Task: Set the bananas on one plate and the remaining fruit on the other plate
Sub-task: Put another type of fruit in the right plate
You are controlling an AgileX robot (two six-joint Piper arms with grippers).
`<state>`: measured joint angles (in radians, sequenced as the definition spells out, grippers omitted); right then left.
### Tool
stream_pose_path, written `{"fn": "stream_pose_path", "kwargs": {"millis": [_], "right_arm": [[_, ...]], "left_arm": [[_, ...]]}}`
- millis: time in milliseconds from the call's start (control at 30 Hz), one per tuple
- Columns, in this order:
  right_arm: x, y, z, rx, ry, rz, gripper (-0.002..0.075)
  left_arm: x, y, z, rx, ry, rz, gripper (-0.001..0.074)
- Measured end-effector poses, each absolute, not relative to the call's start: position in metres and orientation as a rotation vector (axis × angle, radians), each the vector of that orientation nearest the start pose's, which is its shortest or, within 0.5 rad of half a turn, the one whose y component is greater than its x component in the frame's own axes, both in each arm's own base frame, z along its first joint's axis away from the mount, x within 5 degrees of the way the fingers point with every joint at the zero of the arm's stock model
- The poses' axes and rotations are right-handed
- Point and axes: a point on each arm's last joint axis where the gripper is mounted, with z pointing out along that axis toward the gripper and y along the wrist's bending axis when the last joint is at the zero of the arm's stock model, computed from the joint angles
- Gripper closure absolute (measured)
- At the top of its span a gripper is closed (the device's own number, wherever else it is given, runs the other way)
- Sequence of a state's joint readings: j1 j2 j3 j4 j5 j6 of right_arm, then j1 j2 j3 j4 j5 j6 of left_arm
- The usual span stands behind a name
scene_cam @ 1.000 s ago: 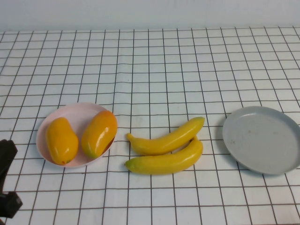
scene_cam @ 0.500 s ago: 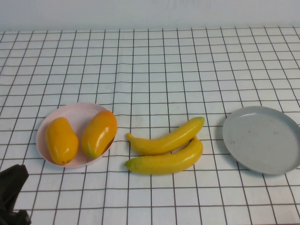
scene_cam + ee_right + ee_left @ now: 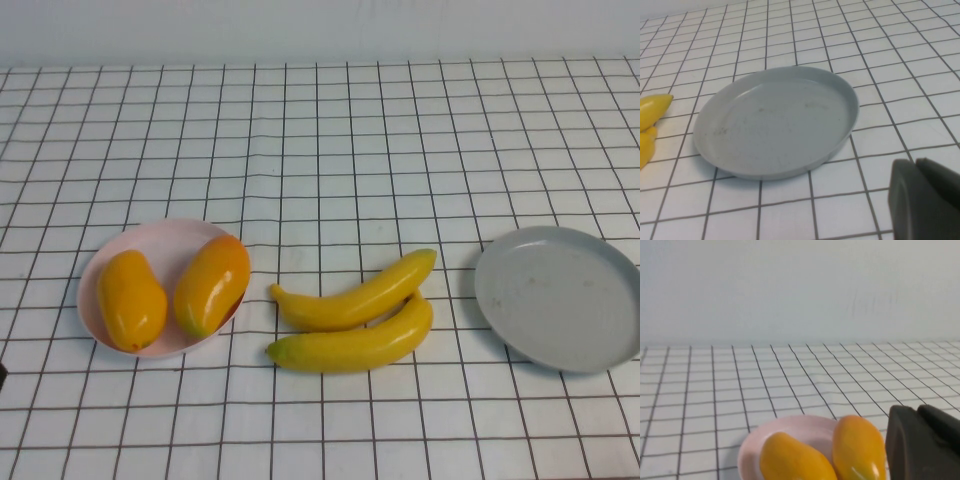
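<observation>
Two orange-yellow oval fruits (image 3: 130, 298) (image 3: 212, 283) lie side by side on the pale pink plate (image 3: 165, 238) at the left. Two long yellow bananas (image 3: 358, 297) (image 3: 355, 345) rest on the cloth in the middle, touching each other. The grey plate (image 3: 560, 297) at the right holds nothing. Neither arm shows in the high view. My left gripper (image 3: 920, 412) is shut and empty, held near the pink plate (image 3: 790, 427) and its two fruits (image 3: 858, 447). My right gripper (image 3: 917, 167) is shut and empty, just short of the grey plate (image 3: 777, 120); banana tips (image 3: 652, 110) show beside it.
A white cloth with a black grid (image 3: 320, 150) covers the whole table up to a pale wall at the back. The cloth has a slight wrinkle behind the bananas.
The left arm's dark gripper, seen at the lower left corner of the high view a second ago, has drawn back out of that view. Fruits and plates have not moved.
</observation>
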<state>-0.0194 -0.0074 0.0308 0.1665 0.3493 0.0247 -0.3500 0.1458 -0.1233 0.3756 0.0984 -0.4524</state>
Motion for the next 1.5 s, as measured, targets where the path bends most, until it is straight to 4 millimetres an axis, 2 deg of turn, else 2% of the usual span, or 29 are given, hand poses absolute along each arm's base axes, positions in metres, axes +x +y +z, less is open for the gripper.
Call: {"fn": "stream_pose_path", "kwargs": {"millis": [133,300,533,767,1500], "right_arm": [[0.054,0.004,0.172,0.146,1.849,0.165,0.0742],[0.054,0.004,0.172,0.146,1.849,0.165,0.0742],[0.054,0.004,0.172,0.146,1.849,0.165,0.0742],[0.054,0.004,0.172,0.146,1.849,0.165,0.0742],[0.054,0.004,0.172,0.146,1.849,0.165,0.0742]], "left_arm": [[0.06,-0.014,0.223,0.14,1.494,-0.209,0.0738],[0.056,-0.007,0.21,0.067,1.467,-0.117,0.0738],[0.057,-0.002,0.194,0.034,1.628,-0.041,0.0738],[0.053,-0.001,0.173,0.106,1.855,0.026,0.0738],[0.053,-0.001,0.172,0.123,1.867,0.038,0.0738]]}}
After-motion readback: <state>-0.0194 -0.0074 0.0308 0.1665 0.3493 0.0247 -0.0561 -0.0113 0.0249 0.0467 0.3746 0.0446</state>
